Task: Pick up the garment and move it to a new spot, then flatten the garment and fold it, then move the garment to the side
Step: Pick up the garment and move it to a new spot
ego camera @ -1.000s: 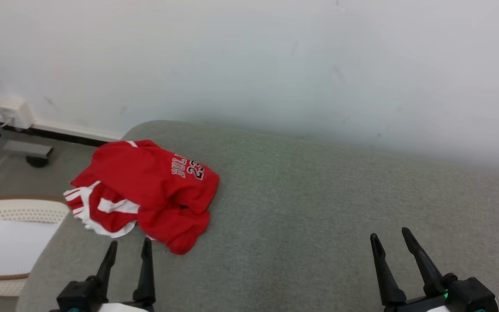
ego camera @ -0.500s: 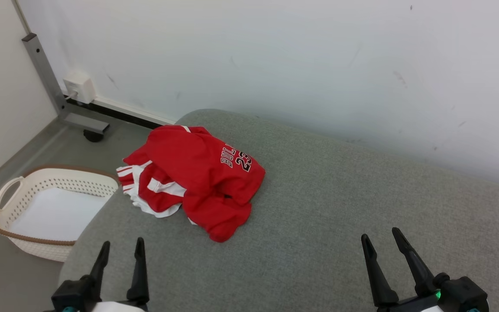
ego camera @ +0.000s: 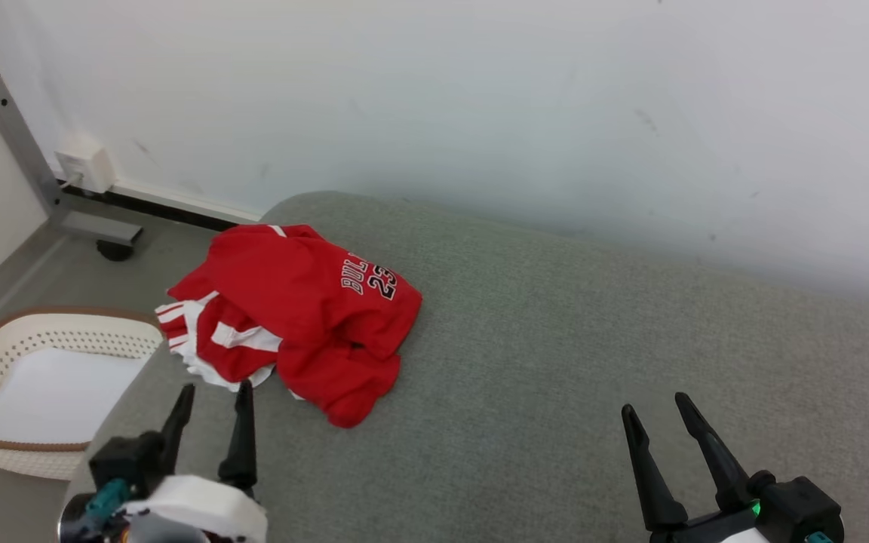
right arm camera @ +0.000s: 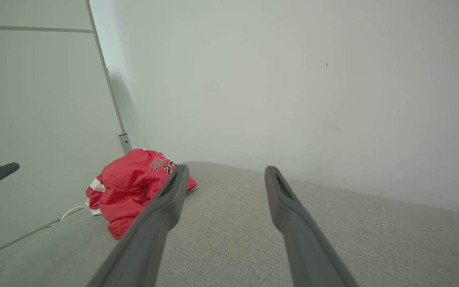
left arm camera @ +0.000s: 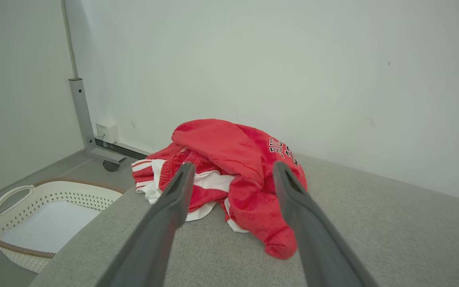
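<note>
Head view: one cream basket (ego camera: 65, 343), white inside, sits on the floor off the grey cushion's (ego camera: 555, 339) left end. One red garment (ego camera: 291, 309) lies crumpled at the cushion's far-left corner. The camera has shifted, and the left gripper (ego camera: 216, 387) is nearer the garment. The right gripper (ego camera: 654, 404) hangs over the cushion's near edge. Both grippers' jaws are wide and empty.
Wrist views: the garment lies ahead on the cushion, untouched.

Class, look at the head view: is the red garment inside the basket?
No, the garment lies on the grey cushion, outside the basket.
</note>
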You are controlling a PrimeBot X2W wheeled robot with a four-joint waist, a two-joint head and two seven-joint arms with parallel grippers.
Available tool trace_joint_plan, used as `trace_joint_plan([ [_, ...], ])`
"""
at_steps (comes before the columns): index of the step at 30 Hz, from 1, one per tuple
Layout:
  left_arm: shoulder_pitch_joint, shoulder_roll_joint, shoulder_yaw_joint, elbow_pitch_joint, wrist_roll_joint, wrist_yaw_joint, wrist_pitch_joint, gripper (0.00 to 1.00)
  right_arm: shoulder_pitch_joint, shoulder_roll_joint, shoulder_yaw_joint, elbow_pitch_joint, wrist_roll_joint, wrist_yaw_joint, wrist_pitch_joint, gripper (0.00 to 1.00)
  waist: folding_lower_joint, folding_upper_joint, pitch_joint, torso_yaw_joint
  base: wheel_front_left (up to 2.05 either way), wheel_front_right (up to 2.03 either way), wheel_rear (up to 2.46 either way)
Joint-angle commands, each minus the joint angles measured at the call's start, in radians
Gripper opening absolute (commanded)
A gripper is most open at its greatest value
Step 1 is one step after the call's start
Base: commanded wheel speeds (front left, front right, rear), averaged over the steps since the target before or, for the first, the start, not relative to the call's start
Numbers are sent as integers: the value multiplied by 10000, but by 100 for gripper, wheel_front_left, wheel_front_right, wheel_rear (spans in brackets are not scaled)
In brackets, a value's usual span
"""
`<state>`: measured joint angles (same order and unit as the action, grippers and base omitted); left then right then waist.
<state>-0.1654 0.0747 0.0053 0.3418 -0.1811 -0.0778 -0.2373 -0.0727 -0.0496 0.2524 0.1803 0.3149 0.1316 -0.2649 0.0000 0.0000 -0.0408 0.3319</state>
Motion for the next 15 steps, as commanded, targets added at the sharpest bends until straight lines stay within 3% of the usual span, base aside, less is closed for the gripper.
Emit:
trace_joint_plan([
  [1,-266,123,-10,122,-82,-34,201,100,-90,-19,-4,32,45,-17,8,100,0,0,110,-249,0,0,0],
  [15,-2523,802,-70,2291,-1024,-361,2516,100,-697,-30,140,51,-152,-17,6,100,0,0,1335,-2065,0,0,0],
])
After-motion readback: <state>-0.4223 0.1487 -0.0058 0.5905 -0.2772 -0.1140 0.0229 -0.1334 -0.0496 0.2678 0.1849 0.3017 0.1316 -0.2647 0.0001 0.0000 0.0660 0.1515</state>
